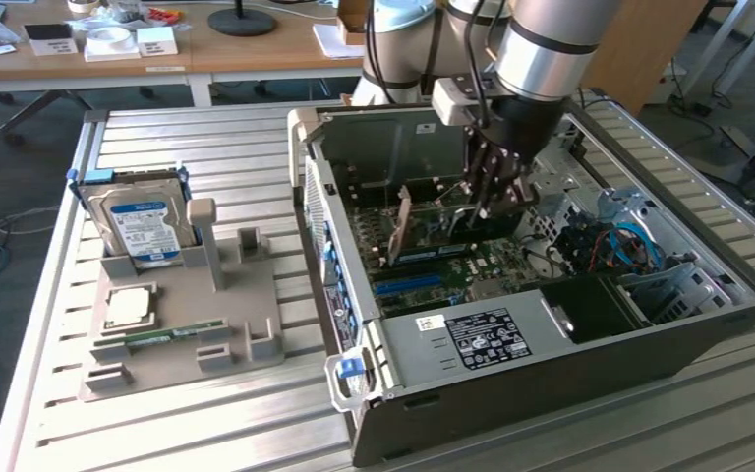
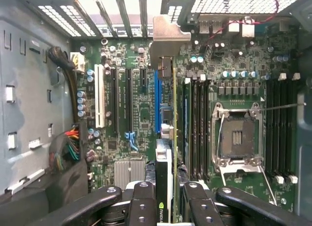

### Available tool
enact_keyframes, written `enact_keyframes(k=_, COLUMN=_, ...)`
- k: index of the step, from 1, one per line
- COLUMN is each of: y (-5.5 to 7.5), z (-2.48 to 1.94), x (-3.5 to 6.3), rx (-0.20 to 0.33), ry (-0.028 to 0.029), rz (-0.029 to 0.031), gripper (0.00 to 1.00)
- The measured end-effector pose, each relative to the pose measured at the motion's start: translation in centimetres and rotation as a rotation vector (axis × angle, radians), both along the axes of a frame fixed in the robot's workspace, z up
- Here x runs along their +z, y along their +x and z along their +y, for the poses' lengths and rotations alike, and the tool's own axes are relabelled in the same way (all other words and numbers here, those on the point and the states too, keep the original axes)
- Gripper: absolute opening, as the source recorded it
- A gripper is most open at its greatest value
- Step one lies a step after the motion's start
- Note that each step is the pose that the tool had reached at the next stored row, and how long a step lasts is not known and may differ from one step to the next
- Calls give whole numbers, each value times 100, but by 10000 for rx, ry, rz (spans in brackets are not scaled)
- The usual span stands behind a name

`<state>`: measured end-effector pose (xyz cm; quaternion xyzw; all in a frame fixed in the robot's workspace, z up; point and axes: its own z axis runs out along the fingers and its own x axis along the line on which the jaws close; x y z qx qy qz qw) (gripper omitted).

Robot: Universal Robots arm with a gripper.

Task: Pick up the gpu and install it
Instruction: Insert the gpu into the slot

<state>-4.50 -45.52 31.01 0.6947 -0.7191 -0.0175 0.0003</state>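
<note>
The black, bolted metal fingers (image 2: 143, 206) clamp either side of the gpu (image 2: 164, 177). It is a thin flat card seen edge-on, black-faced, with a slim yellowish edge and a bent bare-metal bracket (image 2: 168, 38) at its far end. The gripper (image 2: 168, 206) holds it upright over the green motherboard (image 2: 141, 114), along the blue slot (image 2: 157, 104); whether it is seated I cannot tell.

In the exterior view the gripper (image 1: 490, 202) hangs inside the open grey steel case (image 1: 574, 383), the card's tan strip at its nine o'clock. The silver arm (image 1: 542, 49) comes down near-vertical from twelve o'clock. At the case's nine o'clock, a hard drive (image 1: 142, 221) stands in a beige holder (image 1: 168, 334) on the ribbed table (image 1: 194, 433).
</note>
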Motion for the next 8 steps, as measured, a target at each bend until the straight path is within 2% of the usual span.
enact_keyframes(k=5, y=-76, z=-3, x=-37, rx=19, ry=0, rz=-18, gripper=26)
enact_keyframes(k=8, y=-78, z=-3, x=-38, rx=20, ry=-1, rz=-19, gripper=26)
